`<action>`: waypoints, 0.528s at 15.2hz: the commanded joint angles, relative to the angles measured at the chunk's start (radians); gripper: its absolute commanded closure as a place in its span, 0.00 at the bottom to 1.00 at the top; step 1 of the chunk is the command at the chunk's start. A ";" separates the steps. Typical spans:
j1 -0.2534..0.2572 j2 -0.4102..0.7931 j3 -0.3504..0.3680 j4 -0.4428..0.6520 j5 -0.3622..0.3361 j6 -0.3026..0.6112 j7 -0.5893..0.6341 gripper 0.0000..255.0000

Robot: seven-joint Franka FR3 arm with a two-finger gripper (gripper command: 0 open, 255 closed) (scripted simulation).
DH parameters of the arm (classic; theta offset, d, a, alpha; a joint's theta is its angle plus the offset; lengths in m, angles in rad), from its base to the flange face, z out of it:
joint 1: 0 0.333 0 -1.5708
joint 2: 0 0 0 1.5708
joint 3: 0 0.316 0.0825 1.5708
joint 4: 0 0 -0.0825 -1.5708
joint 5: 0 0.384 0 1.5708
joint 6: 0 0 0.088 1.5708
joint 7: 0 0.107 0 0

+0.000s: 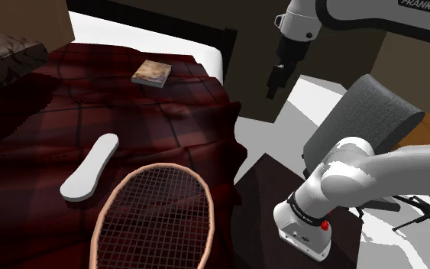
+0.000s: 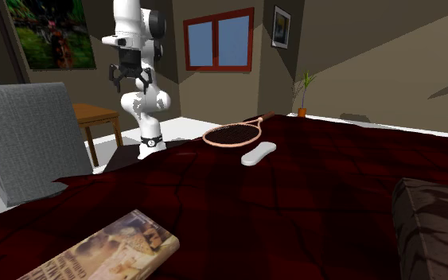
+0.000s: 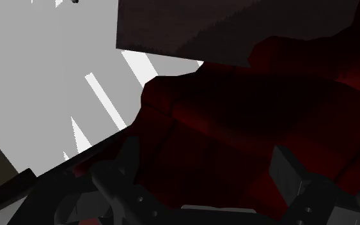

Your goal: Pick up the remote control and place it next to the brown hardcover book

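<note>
Two fingers: the black gripper [image 2: 128, 78] hangs with its fingers [image 3: 117, 185] spread wide apart; nothing sits between them and they touch nothing.
Gripper's place: in the air off the bed's edge, at 3 o'clock from the book [image 1: 152, 72] in the shoulder view and at 2 o'clock from the remote [image 1: 91, 166], well apart from both.
Remote: white, long and rounded, lying flat on the dark red plaid cover [image 1: 167, 122], at 7 o'clock from the book in the shoulder view.
Book: flat on the same cover, its face mottled tan and brown.
Between the two: bare plaid cover.
Racket [image 1: 156, 218]: its netted head lies just beside the remote, at 4 o'clock from it in the shoulder view.
Chair [image 1: 366, 122]: grey, standing off the bed at 4 o'clock from the gripper.
Pillow [image 1: 3, 53]: dark and patterned, at 9 o'clock from the book.
Wrist view: between the parted fingers, the cover's rumpled edge with grey floor [image 3: 44, 77] beside it.
Second exterior view: the book is nearest the camera and the remote and racket are farther off. On the far wall there is a red-framed window [image 2: 218, 40], with a small potted plant [image 2: 301, 95] at its 4 o'clock.
</note>
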 commanded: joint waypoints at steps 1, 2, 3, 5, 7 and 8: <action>0.000 0.000 0.000 0.000 0.000 0.000 0.000 0.00; 0.003 0.000 0.023 -0.011 0.021 0.010 0.040 0.00; 0.005 0.001 0.047 -0.021 0.043 0.020 0.080 0.00; 0.011 0.010 0.094 -0.036 0.086 0.043 0.159 0.00; 0.016 0.026 0.142 -0.045 0.128 0.070 0.238 0.00; 0.018 0.037 0.167 -0.047 0.149 0.084 0.277 0.00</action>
